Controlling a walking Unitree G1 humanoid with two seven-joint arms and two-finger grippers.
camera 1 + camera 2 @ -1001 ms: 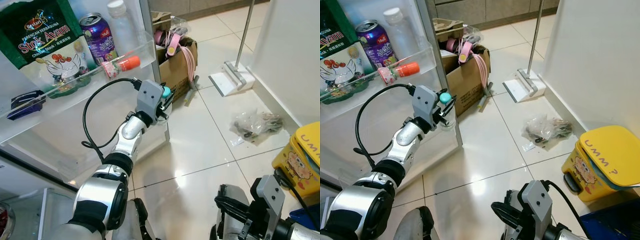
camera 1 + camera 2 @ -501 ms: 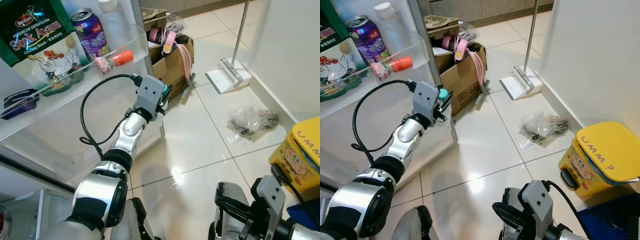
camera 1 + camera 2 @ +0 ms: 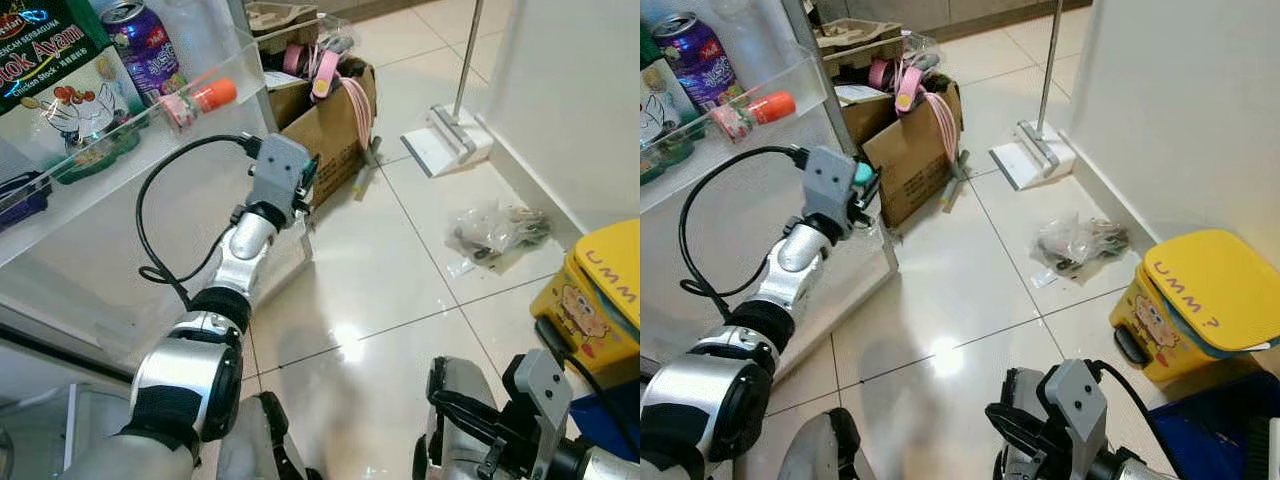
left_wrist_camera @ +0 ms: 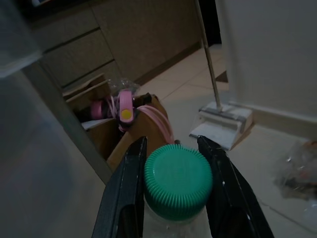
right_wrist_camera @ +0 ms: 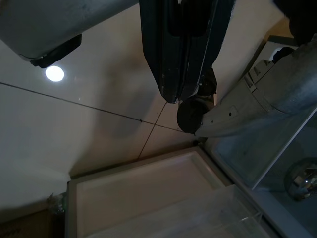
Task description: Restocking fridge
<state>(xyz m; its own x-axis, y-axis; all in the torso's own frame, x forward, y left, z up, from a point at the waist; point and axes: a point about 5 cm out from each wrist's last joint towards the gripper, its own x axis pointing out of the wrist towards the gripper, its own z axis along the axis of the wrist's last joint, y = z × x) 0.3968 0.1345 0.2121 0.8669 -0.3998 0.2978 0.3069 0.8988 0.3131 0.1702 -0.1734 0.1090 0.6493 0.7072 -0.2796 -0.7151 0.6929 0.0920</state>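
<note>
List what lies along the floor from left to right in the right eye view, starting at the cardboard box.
Cardboard box → white floor mop head → crumpled plastic bag → yellow bin.

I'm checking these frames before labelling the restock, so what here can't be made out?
- Bottle body: in the left wrist view the left gripper grips a green-capped bottle; the frame edge cuts off most of the bottle below its cap, so contents are unknown.
- Chicken stock bag: cut by the left eye view's top edge.
- Cardboard box: its contents are tangled and too small.
- Right gripper: dark, open or shut unclear.
</note>
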